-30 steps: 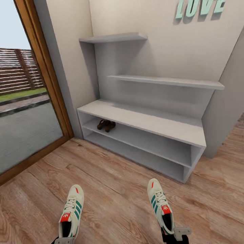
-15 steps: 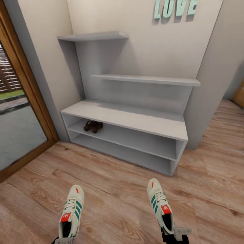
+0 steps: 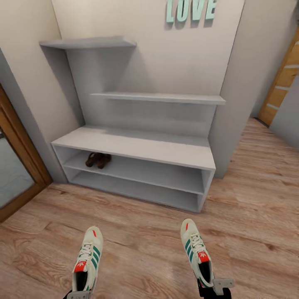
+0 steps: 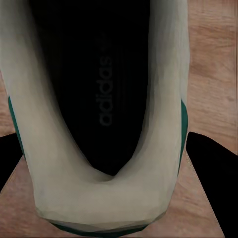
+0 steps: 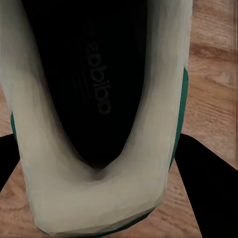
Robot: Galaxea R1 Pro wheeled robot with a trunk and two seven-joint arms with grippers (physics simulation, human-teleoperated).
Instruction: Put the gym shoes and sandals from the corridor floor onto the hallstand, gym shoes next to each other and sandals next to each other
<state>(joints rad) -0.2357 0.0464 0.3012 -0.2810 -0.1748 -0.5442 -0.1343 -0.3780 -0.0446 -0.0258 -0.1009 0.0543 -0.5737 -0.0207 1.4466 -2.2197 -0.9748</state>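
Wood-plank corridor floor [image 3: 141, 216] in light brown runs up to a pale wall, and against that wall stands the white hallstand [image 3: 137, 147], the landmark for everything else. To the left of the hallstand a wooden door frame [image 3: 18, 153] with glass comes into the head view; above the hallstand two white floating shelves [image 3: 160, 98] are stepped on the wall, with mint-green letters reading LOVE [image 3: 191, 9] higher up; to the hallstand's right a second wooden door [image 3: 282, 79] stands at the edge of the view. On the hallstand's upper open tier, near its left end, the two sandals [image 3: 98, 160] sit side by side, touching or nearly so. In front of the hallstand and well apart from it, the left gym shoe [image 3: 88, 259] is held above the floor, toe pointing toward the hallstand, with the left gripper [image 3: 79, 295] at its heel; the left wrist view looks into the shoe's dark opening [image 4: 99, 84], and the gripper's black fingers [image 4: 213, 183] flank the heel on both sides, pinching it. Further right, also in front of the hallstand, the right gym shoe [image 3: 196, 251] hangs the same way, toe forward, with the right gripper [image 3: 214, 288] clamped at its heel; in the right wrist view black fingers [image 5: 208, 188] press against either side of the cream heel [image 5: 94, 198].
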